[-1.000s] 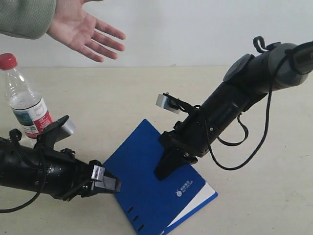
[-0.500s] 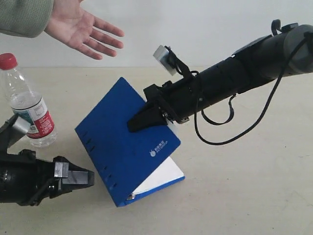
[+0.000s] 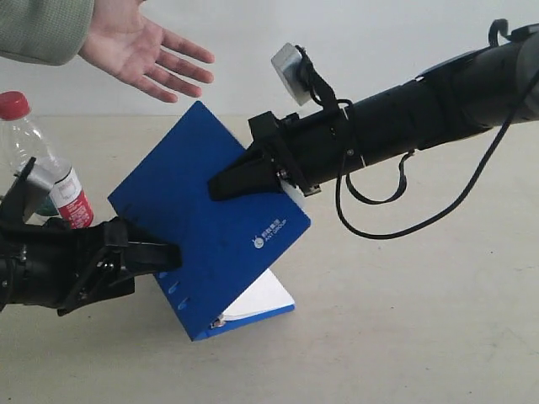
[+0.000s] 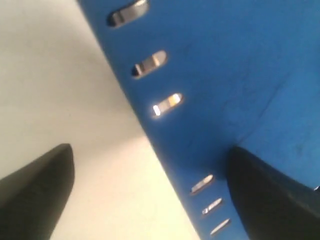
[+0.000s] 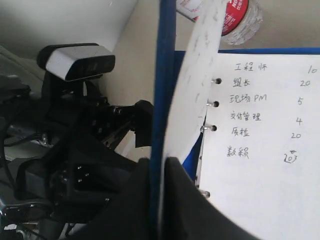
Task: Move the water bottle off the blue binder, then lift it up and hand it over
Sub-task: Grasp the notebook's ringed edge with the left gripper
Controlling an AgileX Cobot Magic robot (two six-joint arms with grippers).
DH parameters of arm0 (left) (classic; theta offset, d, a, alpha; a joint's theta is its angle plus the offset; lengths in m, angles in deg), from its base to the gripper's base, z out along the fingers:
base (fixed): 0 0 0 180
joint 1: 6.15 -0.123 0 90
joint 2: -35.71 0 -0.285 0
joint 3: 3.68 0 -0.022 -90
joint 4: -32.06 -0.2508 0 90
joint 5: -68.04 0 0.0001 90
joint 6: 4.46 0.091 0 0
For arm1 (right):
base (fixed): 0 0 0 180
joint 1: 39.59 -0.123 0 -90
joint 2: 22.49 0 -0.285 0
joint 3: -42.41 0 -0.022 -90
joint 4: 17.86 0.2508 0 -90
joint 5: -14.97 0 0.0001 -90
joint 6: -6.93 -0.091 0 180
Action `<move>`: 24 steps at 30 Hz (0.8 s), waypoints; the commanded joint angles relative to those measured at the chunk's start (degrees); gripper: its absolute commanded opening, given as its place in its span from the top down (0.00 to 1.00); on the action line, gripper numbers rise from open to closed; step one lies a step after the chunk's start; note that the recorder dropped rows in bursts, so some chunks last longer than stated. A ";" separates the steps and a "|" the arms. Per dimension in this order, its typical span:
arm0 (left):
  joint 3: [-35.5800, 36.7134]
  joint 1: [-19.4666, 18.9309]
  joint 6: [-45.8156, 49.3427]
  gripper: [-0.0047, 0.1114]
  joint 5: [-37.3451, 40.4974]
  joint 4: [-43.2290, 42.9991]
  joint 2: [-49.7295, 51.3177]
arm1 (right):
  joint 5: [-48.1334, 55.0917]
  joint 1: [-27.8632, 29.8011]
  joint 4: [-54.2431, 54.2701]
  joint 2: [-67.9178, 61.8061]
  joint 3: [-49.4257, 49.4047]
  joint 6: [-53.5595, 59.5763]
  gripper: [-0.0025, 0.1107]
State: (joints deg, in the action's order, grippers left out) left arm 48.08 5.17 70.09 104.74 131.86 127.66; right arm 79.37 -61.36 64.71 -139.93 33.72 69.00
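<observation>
Two black robot arms are meeting at a tilted binder. Far left, an open human hand [image 3: 143,46] is hovering above the upright water bottle [image 3: 38,168], which is standing on the table [image 3: 421,337]. The left gripper [image 3: 173,252] is spreading its jaws around the blue binder's [image 3: 202,227] holed edge. The right gripper [image 3: 226,183] is pinching the binder's cover.

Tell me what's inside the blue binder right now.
White pages with handwritten rows and numbers, on metal rings, show where the blue binder hangs open from the right gripper. Sheets under the top one are covered.
</observation>
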 commanded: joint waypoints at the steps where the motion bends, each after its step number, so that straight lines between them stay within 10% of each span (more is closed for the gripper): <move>1: -3.53 -0.10 0.99 0.29 6.69 0.15 2.51 | 3.07 -0.05 2.61 1.11 0.09 -0.52 0.98; 10: -8.19 0.74 9.65 0.31 14.13 0.15 9.54 | 5.56 -0.05 4.02 1.11 0.09 0.10 0.98; 12: -8.86 0.74 9.75 0.49 13.59 0.15 9.97 | 5.56 -0.05 1.91 1.11 0.09 0.71 0.98; 14: -8.86 0.74 10.16 0.93 9.56 0.15 9.86 | 5.56 -0.05 -1.02 1.11 0.09 3.47 0.95; 19: -8.51 0.74 15.83 0.92 2.48 -5.29 9.86 | 5.56 -0.09 -10.79 1.90 0.09 7.51 0.29; 24: -8.74 1.77 21.05 0.92 -3.92 -7.54 8.57 | -7.17 -0.09 -24.85 9.39 1.46 7.97 0.25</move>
State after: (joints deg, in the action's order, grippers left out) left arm 39.67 5.94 86.75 104.48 123.57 137.10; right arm 74.78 -61.33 44.49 -135.12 33.87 76.12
